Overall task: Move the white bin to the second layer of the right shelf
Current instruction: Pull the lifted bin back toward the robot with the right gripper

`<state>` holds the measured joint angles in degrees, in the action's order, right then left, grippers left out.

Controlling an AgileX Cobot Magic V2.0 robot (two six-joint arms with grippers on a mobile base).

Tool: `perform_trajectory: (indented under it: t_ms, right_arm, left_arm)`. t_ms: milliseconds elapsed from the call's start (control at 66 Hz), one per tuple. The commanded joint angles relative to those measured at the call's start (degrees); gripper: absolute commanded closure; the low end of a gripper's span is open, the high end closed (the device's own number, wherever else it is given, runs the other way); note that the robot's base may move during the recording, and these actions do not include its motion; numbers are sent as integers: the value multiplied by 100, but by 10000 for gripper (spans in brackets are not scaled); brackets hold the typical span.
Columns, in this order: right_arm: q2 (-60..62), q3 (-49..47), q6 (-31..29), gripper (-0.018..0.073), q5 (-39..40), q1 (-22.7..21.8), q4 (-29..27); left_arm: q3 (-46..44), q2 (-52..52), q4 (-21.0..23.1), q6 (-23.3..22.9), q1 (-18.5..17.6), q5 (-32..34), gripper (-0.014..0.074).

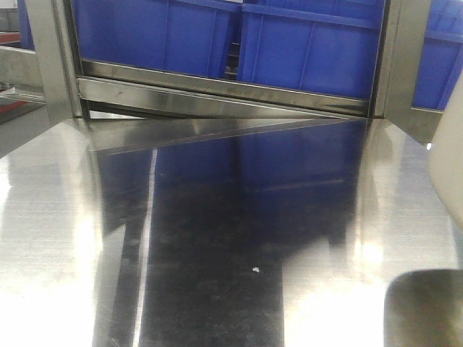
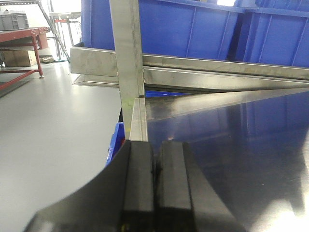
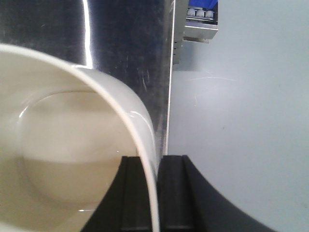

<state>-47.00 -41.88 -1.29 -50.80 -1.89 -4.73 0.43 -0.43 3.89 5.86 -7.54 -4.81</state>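
The white bin (image 3: 63,140) fills the left of the right wrist view, glossy cream and with nothing inside. My right gripper (image 3: 157,166) is shut on its wall, one finger inside and one outside. The bin hangs over the right edge of a steel cart top (image 3: 130,43); I cannot tell whether it rests on it. In the front view only a slice of the bin (image 1: 446,166) shows at the right border. My left gripper (image 2: 155,169) is shut on nothing at the cart's left edge. A steel rack corner with small white rollers (image 3: 199,13) shows beyond the cart; its layer is unclear.
Large blue crates (image 1: 311,50) stand on a steel rack rail (image 1: 217,87) right behind the cart top (image 1: 217,238). A steel upright (image 2: 126,58) rises at the cart's left corner. Grey floor (image 3: 241,121) lies right of the cart. A dark blurred shape (image 1: 427,307) sits at bottom right.
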Motion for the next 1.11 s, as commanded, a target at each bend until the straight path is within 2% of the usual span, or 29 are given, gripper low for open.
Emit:
perform_trajectory:
  t_ms: [0,91,197,258,773,1091]
  right_arm:
    - [64,-172,39,510,413,-28,29]
    - [64,-172,174,510,440,-28,105]
    - [64,-172,797,510,445,-1,436]
    - [64,-172,913,510,445,2,581]
    - [64,-172,934,510,617,2,620]
    - [64,-172,934,510,356,2,615]
  left_arm:
    - [211,-80,35,-15,-25,481,512]
    - [211,-80,35,-15,-25,481,512]
    - [211,-80,35,-15,-25,481,512]
    - [211,-80,35,-15,-25,481,512]
    - [211,-80,35,-15,-25,481,512]
    - [211,-80,35,-15,-25,481,512]
